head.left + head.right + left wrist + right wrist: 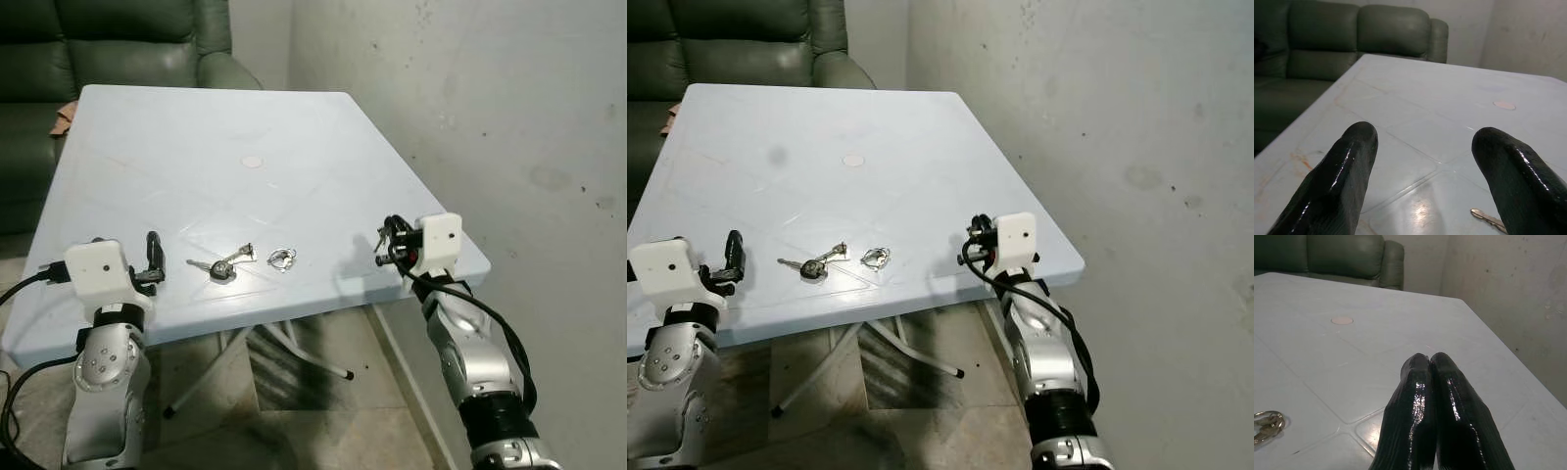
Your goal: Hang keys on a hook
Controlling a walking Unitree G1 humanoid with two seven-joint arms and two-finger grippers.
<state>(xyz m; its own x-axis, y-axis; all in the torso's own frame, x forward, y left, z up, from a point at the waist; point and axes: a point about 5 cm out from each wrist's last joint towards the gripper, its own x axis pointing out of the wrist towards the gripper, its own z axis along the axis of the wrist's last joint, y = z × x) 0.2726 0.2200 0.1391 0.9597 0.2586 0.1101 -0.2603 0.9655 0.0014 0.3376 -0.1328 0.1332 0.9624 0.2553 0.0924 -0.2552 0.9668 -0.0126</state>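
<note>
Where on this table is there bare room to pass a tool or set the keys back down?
Bare: the table from the round cap back to the sofa, and the strip between the key ring and the right tool. Crowded: the front edge, between the left tool and the keys.

pale blue table (pixel 245 117) | green sofa (pixel 118 39) | stained white wall (pixel 470 108)

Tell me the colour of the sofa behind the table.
Dark green sofa, clearest in the left eye view, beyond the pale blue table.
</note>
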